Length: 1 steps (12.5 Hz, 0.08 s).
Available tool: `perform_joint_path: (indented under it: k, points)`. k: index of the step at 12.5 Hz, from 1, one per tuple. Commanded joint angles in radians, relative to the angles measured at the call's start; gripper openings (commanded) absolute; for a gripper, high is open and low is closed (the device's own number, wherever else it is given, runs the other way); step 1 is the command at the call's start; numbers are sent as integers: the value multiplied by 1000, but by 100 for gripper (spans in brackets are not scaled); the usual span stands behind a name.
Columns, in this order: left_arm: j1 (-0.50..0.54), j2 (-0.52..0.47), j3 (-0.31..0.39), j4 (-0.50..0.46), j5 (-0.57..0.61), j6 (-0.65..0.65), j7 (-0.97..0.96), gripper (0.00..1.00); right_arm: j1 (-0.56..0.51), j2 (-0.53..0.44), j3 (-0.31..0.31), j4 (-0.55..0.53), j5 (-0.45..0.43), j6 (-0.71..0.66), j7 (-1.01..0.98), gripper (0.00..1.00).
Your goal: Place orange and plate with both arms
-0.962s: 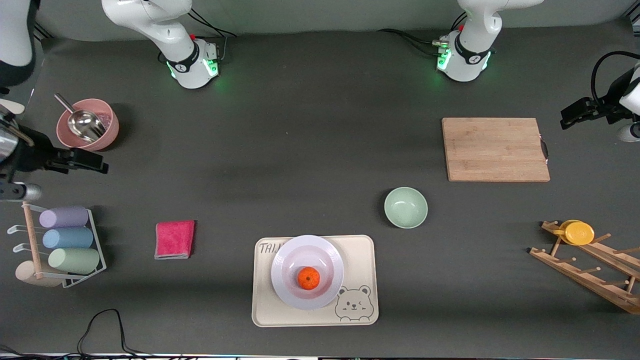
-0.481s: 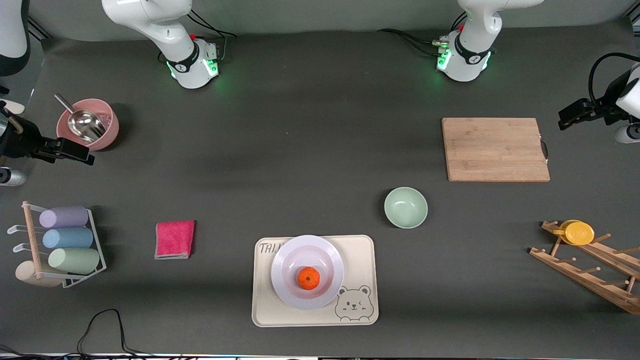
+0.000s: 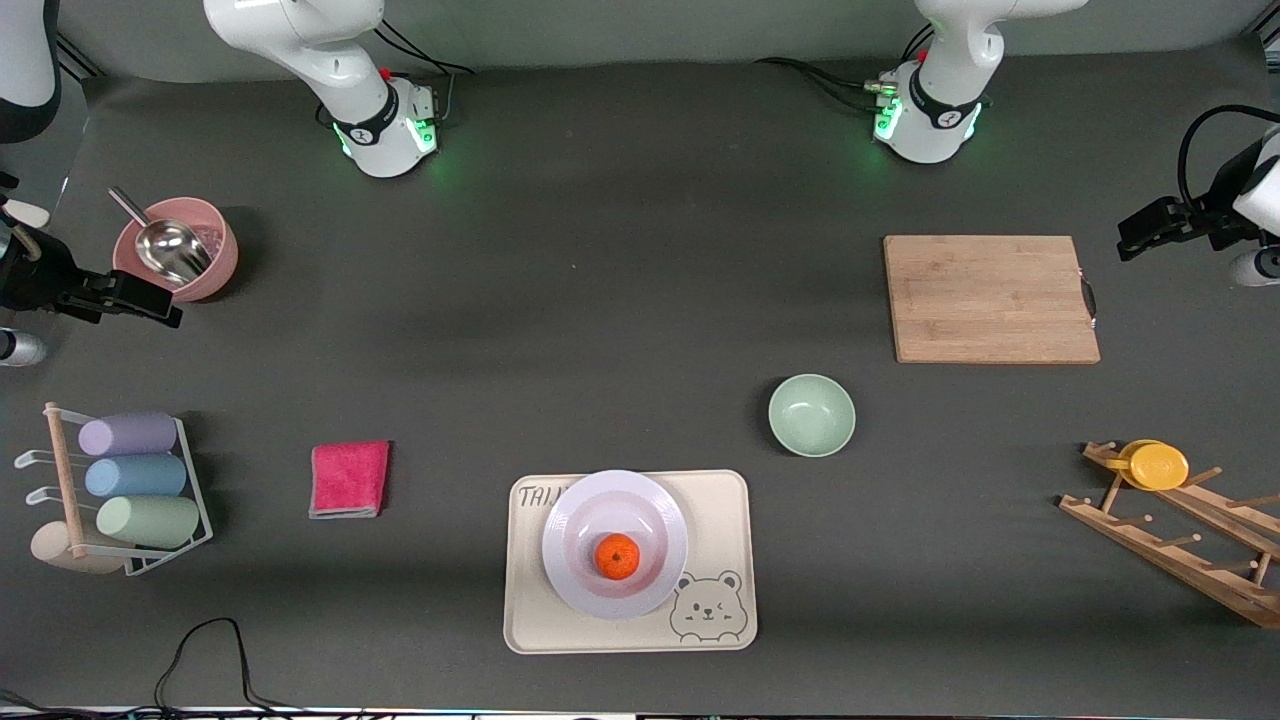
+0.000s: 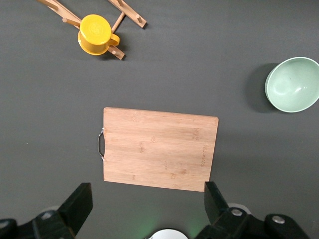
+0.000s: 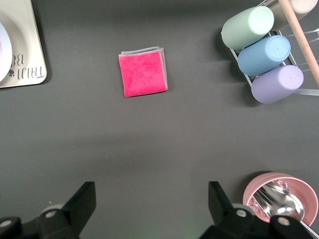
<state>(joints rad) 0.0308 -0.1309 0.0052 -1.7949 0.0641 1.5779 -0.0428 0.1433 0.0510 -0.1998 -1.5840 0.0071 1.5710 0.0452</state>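
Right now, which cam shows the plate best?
Front view: the plate shows whole on the tray, with the orange in it. Right wrist view catches only its rim edge; left wrist view shows none.

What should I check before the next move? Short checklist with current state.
1. Orange sits in the plate: ok.
2. Plate rests on the bear tray, overlapping the tray's edge farther from the camera: ok.
3. Left gripper open and holding nothing, above the cutting board: ok.
4. Right gripper open and holding nothing, up beside the pink bowl: ok.
5. Neither gripper touches the plate or orange: ok.
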Motion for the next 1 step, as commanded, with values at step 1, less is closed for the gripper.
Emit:
perform_joint_path:
  k: [1]
  points:
    - [-8, 5, 4, 17, 2, -4, -19, 100, -1, -17, 3, -5, -22, 3, -1, 100]
